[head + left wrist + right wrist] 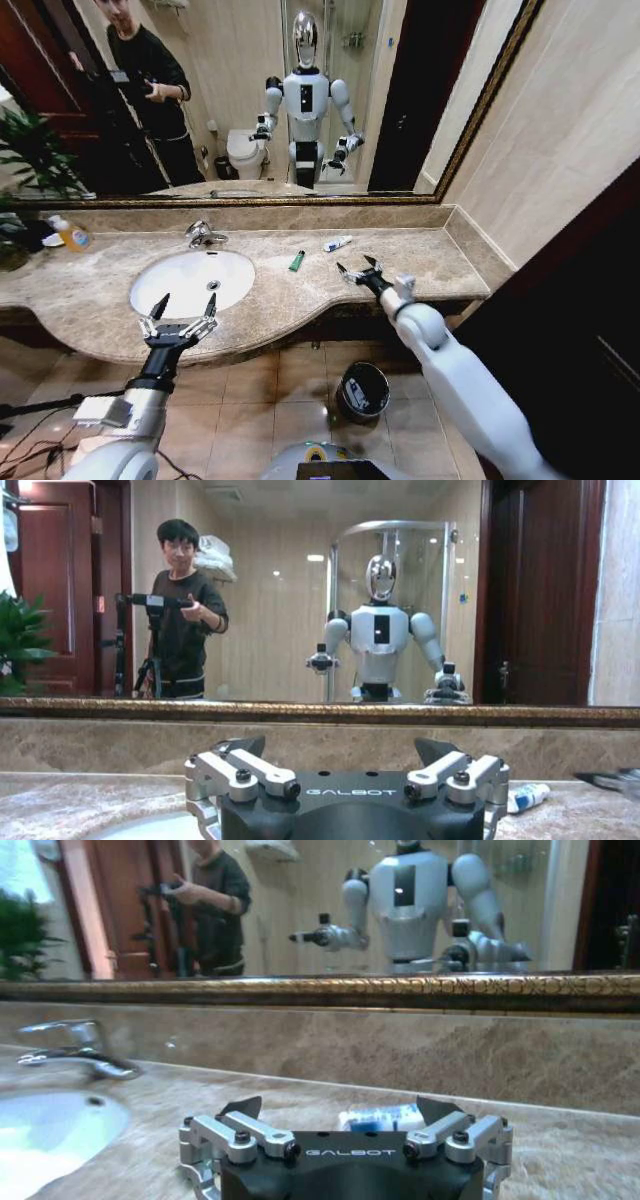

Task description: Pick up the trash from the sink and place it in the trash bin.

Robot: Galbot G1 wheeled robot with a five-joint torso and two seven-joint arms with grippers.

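Note:
The white oval sink point(175, 290) sits in the beige marble counter under a chrome tap point(205, 236). Two pieces of trash lie on the counter right of the basin: a small green tube point(297, 261) and a white tube with blue print point(337, 243). My right gripper point(355, 265) hovers open just in front of the white tube point(385, 1116), which shows beyond its fingers point(243, 1108). Over the sink's near rim my left gripper point(186, 302) stands open and holds nothing. The trash bin point(362, 391) is on the floor below the counter.
An orange-liquid soap bottle point(72, 236) and a plant point(25, 160) stand at the counter's far left. A gold-framed mirror point(300, 100) runs along the back wall. A dark door or panel point(590, 290) closes the right side. Cables point(30, 430) cross the floor at left.

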